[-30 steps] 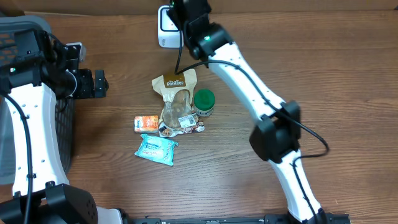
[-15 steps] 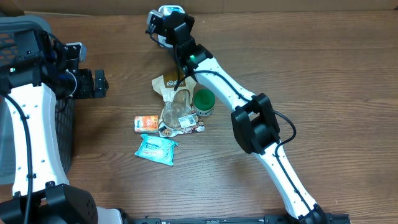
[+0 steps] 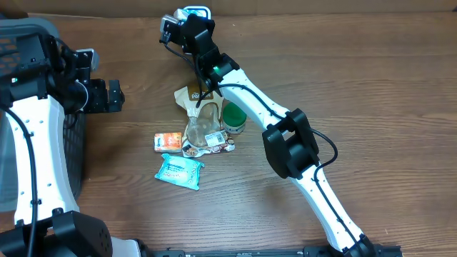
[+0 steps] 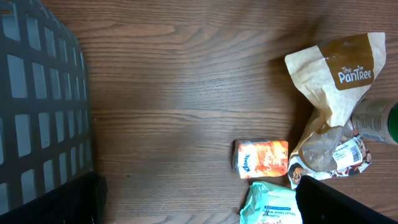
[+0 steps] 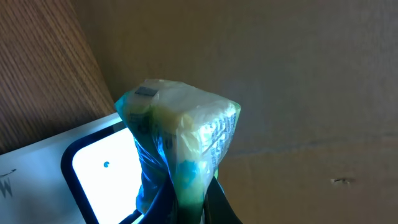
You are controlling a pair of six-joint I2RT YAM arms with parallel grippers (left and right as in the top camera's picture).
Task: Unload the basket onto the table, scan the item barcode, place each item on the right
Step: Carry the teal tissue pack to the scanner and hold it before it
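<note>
Shifting right end effector [image 5: 189, 202] left along worktop's [image 3: 371, 86] far edge, clamped on plastic-wrapped packet [image 5: 180, 127], bringing it just above lit barcode scanner [image 5: 99, 163]; barcode side not discernible, scan probably underway. Leaving left end effector [image 3: 113, 96] spread wide, idle near left edge.

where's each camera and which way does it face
Overhead: above the table, looking straight down; left arm and right arm show.
Left wrist: faces down at the brown pouch and orange box; left gripper open, fingers in bottom corners.
Right wrist: faces the scanner and cardboard wall; right gripper pinches a wrapped packet.
Shared: overhead and left wrist show brown pouch and orange box.
</note>
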